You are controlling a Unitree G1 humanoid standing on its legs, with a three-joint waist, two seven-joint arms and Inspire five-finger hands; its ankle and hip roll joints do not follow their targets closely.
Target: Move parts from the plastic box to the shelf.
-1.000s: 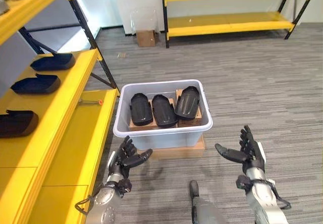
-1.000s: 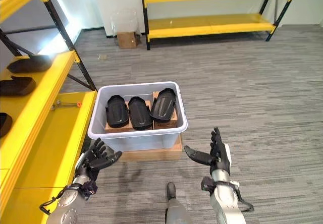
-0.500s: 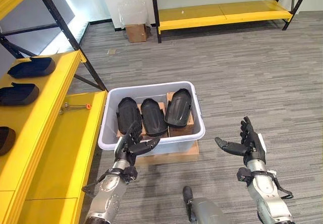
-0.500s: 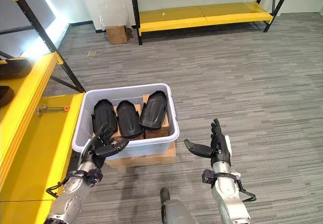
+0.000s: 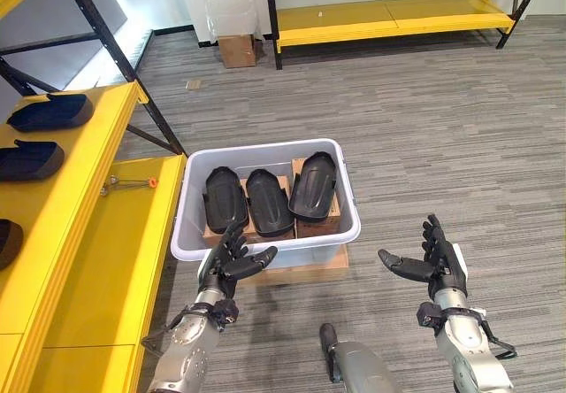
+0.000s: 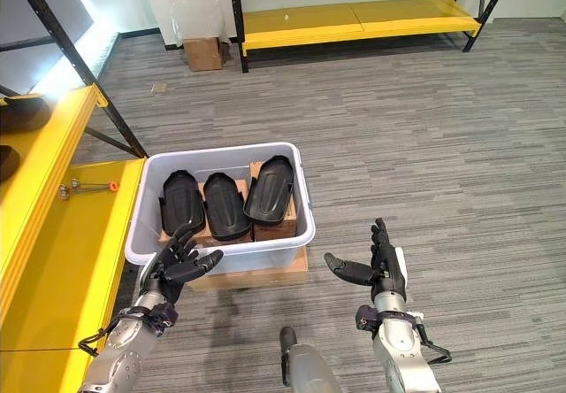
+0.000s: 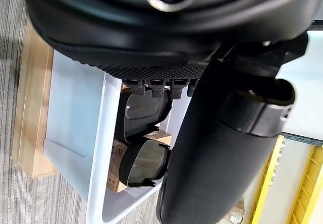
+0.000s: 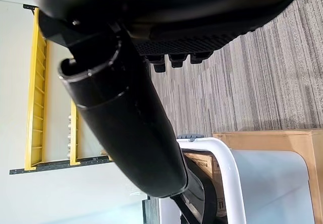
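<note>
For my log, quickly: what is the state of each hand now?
Left hand: open, holds nothing, in front of the box.
Right hand: open, holds nothing.

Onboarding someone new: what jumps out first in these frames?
A white plastic box on the grey floor, holding three black parts side by side. The open left hand is at its near wall, the open right hand off to the box's right. A yellow shelf runs along the left.
</note>
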